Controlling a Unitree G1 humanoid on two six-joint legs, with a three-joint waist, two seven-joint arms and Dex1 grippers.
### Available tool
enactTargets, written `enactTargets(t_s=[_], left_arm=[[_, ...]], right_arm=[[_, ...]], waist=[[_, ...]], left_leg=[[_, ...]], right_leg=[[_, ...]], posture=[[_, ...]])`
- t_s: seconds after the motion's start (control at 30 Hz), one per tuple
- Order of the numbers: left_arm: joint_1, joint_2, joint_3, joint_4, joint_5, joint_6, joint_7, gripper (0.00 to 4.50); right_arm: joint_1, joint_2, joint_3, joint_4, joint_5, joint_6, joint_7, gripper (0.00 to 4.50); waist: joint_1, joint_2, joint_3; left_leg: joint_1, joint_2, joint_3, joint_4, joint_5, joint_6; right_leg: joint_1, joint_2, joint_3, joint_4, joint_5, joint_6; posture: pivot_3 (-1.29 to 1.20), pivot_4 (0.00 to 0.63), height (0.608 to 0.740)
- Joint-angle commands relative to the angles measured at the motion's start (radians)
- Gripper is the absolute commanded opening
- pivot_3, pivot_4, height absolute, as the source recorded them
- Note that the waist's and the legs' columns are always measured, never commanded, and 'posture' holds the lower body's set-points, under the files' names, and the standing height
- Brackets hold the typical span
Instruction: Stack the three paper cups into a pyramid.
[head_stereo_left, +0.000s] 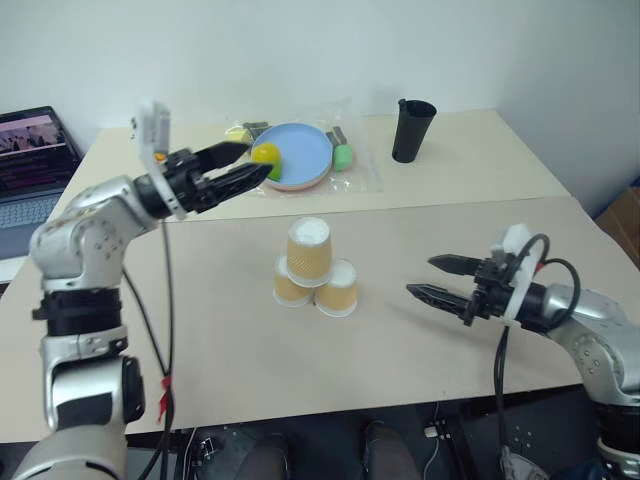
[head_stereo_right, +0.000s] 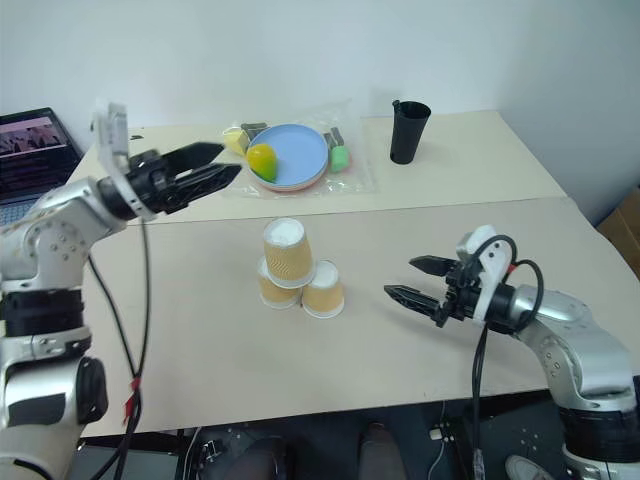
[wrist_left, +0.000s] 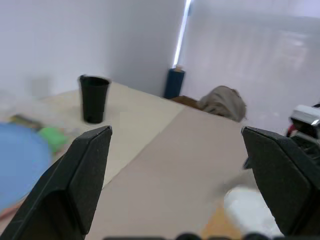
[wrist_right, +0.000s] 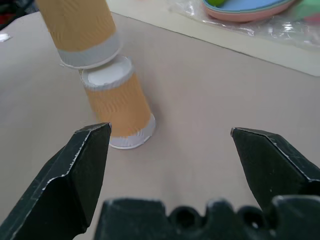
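Three paper cups (head_stereo_left: 312, 268) stacked between both spread pincers, untouched.

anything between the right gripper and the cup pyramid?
No. Between the right gripper and the pyramid there is only bare table, seen in both eye views and the right wrist view.

Both arms are silver-grey metal with rounded joints and black bands. Each ends in a white wrist block and a gripper of two black pointed fingers: left gripper (head_stereo_left: 243, 163), right gripper (head_stereo_left: 434, 277). Black cables loop along each arm.
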Motion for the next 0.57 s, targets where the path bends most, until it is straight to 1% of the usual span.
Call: enactTargets(t_s=[0.03,0.23,0.37,0.47,0.57], left_arm=[[0.063,0.026,0.086,-0.07,0.01,-0.017,0.098,4.42],[0.166,-0.024,0.135,-0.106,0.024,-0.051,0.24,4.42],[0.233,-0.081,0.161,-0.157,0.033,-0.092,0.328,4.42],[0.308,-0.121,0.153,-0.19,0.04,-0.107,0.366,4.42],[0.382,-0.138,0.122,-0.185,0.068,-0.127,0.379,4.42]], right_arm=[[-0.02,0.031,-0.127,0.005,-0.021,-0.056,-0.127,4.5],[-0.028,0.077,-0.244,0.056,-0.008,-0.078,-0.25,4.5],[0.008,0.107,-0.27,0.043,-0.005,-0.097,-0.281,4.5],[0.035,0.147,-0.272,0.076,-0.059,-0.145,-0.348,4.5],[0.042,0.182,-0.276,0.09,-0.066,-0.168,-0.386,4.5]], waist=[[0.003,0.0,0.0],[0.019,0.0,0.0],[0.015,0.0,0.0],[0.01,0.0,0.0],[0.005,0.0,0.0]], left_leg=[[0.0,0.0,0.0,0.0,0.0,0.0],[0.001,0.0,0.0,0.0,0.0,0.0],[0.001,0.0,0.0,0.0,0.0,0.0],[0.001,0.0,0.0,0.0,0.0,0.0],[0.002,0.0,0.001,0.0,0.0,0.0]], right_leg=[[0.0,0.0,0.0,0.0,0.0,0.0],[0.002,0.0,-0.001,0.0,0.001,0.0],[0.002,0.0,-0.001,-0.001,0.001,0.0],[0.002,0.0,0.0,-0.001,0.001,0.0],[0.002,0.0,0.001,0.0,0.001,-0.001]], posture=[[0.0,0.15,0.72],[0.0,0.15,0.72],[0.0,0.15,0.72],[0.0,0.15,0.72],[0.0,0.15,0.72]])
